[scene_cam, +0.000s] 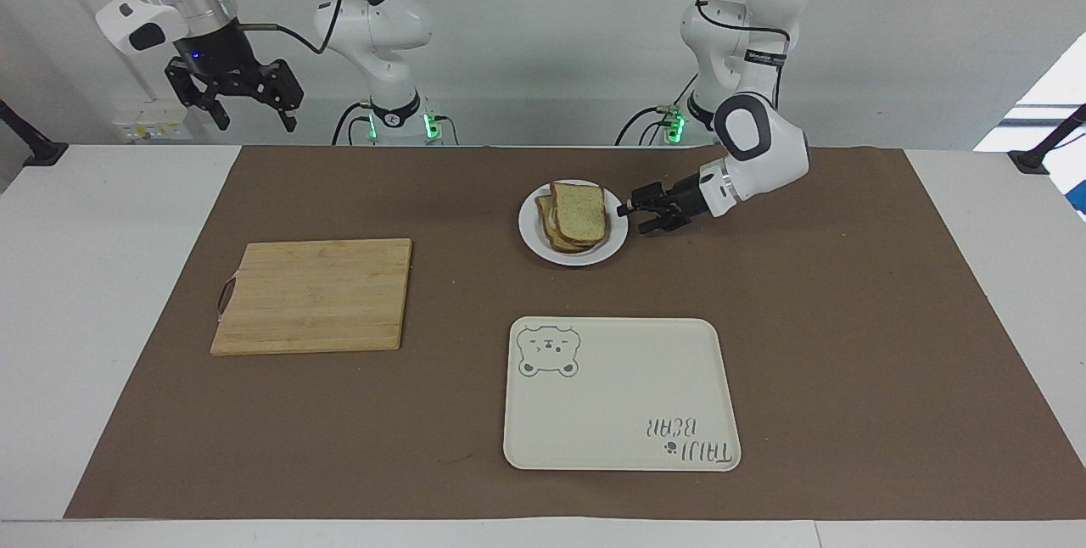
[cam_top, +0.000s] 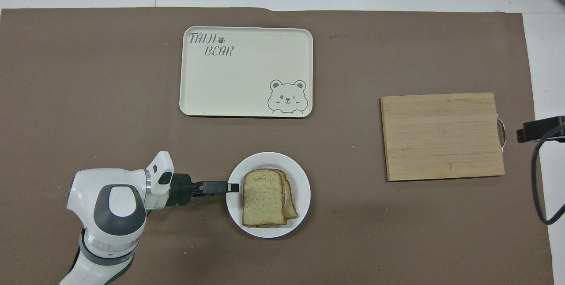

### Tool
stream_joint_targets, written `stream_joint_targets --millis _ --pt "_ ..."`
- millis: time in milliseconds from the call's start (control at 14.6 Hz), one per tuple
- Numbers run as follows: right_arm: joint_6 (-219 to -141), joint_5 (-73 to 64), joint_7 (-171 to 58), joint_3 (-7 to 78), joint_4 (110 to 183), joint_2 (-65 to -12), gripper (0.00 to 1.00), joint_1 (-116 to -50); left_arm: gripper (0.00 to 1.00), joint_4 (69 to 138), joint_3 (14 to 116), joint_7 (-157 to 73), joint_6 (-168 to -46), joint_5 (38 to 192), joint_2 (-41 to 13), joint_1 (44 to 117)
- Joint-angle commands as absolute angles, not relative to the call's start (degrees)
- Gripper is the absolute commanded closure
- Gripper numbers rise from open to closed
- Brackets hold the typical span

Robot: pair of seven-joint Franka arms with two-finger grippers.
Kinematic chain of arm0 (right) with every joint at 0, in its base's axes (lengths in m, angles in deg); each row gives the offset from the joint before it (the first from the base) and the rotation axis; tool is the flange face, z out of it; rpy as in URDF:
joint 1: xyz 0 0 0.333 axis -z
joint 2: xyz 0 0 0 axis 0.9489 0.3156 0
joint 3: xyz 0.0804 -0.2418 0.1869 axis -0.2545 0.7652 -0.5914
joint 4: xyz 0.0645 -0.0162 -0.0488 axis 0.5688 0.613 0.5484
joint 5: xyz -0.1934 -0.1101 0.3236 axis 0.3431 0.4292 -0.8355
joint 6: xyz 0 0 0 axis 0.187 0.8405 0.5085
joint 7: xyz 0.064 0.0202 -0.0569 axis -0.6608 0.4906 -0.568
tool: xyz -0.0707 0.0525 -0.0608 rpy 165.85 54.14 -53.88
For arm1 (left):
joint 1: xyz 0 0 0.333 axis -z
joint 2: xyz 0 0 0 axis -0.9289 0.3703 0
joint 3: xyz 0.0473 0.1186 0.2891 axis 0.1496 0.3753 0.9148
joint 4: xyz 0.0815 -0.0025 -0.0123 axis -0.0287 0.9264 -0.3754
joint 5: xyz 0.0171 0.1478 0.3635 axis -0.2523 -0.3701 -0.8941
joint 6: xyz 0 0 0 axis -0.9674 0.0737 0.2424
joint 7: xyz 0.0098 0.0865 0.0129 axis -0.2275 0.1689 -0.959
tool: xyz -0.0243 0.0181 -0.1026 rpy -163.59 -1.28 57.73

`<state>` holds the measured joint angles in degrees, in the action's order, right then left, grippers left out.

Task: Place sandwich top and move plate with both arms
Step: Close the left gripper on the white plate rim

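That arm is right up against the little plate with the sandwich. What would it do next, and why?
Probably close on the plate's rim. The left gripper is open, level with the edge of the plate, and the sandwich top already lies on the stack. The right gripper waits high over the table's end, open.

A speckled bread slice [cam_top: 263, 198] lies flat atop the sandwich on a round white plate [cam_top: 268, 161], lower centre of the overhead view.
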<state>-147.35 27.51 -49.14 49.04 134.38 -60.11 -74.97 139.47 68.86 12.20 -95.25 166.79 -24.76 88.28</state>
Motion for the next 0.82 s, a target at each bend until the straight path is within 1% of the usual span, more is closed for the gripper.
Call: stream_joint_targets --millis 0,69,137,206,275,481,687,756 --pt "-147.7 27.6 -48.9 48.7 134.3 -60.1 0.0 -74.6 0.0 141.7 69.7 13.8 -96.5 169.7 -25.7 89.8" --pt "-147.9 27.6 -49.0 48.7 134.4 -60.2 0.0 -74.6 0.0 141.7 69.7 13.8 -96.5 169.7 -25.4 89.8" --pt "-148.0 27.7 -49.1 48.7 134.5 -60.2 0.0 -74.5 0.07 141.7 69.7 13.8 -96.5 170.1 -25.2 89.8" --pt "-148.0 27.8 -49.1 48.7 134.6 -60.2 0.0 -74.5 0.19 141.7 69.7 13.8 -96.5 170.7 -25.1 90.1" --pt "-148.0 27.8 -49.1 48.7 134.6 -60.3 0.0 -74.5 0.36 141.7 69.7 13.9 -96.5 170.7 -25.2 90.6" --pt "-148.1 27.8 -49.1 48.7 134.7 -60.3 0.0 -74.5 0.66 141.8 69.7 13.9 -96.4 170.8 -25.1 90.9" --pt "-148.0 27.8 -49.2 48.7 134.7 -60.3 0.0 -74.3 0.8 141.8 69.7 15.3 -96.5 171.0 -23.5 91.0" --pt "-148.0 27.8 -49.2 48.7 134.7 -60.4 0.0 -74.3 0.86 141.8 69.7 15.5 -96.4 171.3 -23.4 91.0"
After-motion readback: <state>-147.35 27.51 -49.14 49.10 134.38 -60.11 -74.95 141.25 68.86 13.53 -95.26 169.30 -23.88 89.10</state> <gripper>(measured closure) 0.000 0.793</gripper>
